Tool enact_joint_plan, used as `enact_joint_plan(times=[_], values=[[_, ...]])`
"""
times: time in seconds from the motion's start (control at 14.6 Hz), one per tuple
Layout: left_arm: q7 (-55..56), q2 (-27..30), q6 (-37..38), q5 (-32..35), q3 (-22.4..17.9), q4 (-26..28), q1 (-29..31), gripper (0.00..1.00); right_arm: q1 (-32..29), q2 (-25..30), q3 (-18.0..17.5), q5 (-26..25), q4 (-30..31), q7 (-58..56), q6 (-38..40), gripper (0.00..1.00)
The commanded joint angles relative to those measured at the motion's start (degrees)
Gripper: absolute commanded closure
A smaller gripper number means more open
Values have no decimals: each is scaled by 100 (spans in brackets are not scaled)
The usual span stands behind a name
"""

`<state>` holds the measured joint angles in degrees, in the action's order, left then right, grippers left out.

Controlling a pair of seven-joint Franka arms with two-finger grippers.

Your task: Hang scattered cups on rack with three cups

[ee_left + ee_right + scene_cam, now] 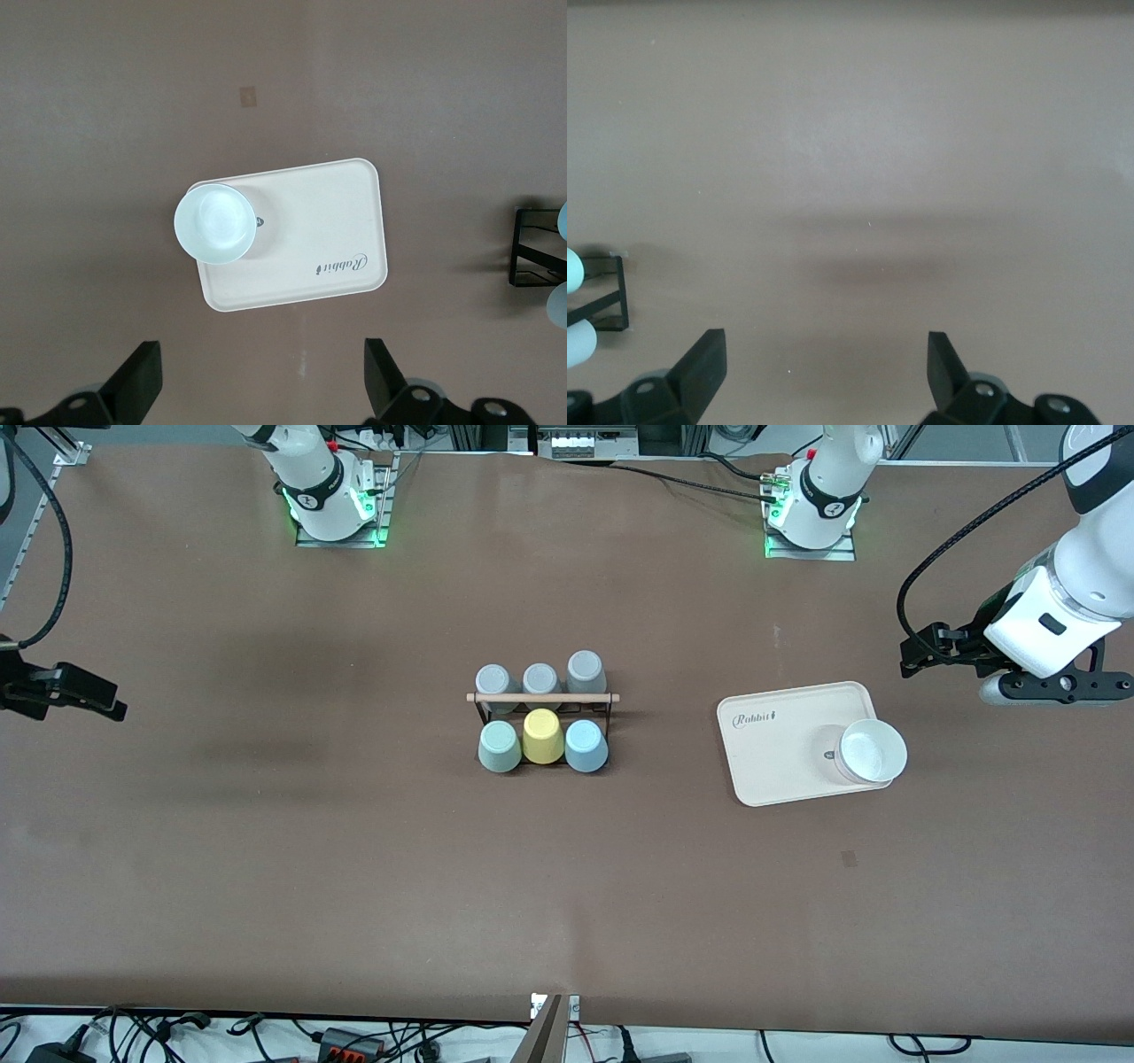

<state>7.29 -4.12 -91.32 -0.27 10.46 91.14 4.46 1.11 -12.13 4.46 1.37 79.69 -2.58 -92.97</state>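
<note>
The rack (542, 698), a black wire frame with a wooden rod on top, stands mid-table. On its side nearer the front camera sit a mint green cup (500, 746), a yellow cup (542, 736) and a light blue cup (586, 745), all bottoms up. Three grey cups (540, 679) sit on its farther side. My left gripper (912, 660) (261, 350) hangs open over the left arm's end of the table, holding nothing. My right gripper (106, 701) (825, 338) hangs open and unloaded over the right arm's end. Both are well away from the rack, whose frame edge (532, 257) (607, 305) shows in each wrist view.
A cream rectangular tray (780, 771) (328, 230) lies between the rack and the left arm's end. A white bowl (873, 750) (213, 223) stands on its corner. A small dark patch (849, 857) marks the brown table nearer the front camera.
</note>
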Motion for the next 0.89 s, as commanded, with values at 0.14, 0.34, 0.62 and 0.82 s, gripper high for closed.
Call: enact_joint_plan(times=[0.14, 0.34, 0.62, 0.82], values=[[-157, 8, 88, -78, -9, -52, 19, 0, 30, 1089, -77, -260, 1549, -15, -477, 0], [-157, 8, 79, -78, -9, -52, 19, 0, 12, 1072, -77, -172, 1523, -32, -362, 0], [-157, 8, 79, -78, -9, -52, 19, 0, 12, 1054, -77, -155, 1470, -24, -292, 0], [-157, 8, 79, -78, 0, -52, 19, 0, 29, 1116, -86, -163, 1470, -33, -283, 0]])
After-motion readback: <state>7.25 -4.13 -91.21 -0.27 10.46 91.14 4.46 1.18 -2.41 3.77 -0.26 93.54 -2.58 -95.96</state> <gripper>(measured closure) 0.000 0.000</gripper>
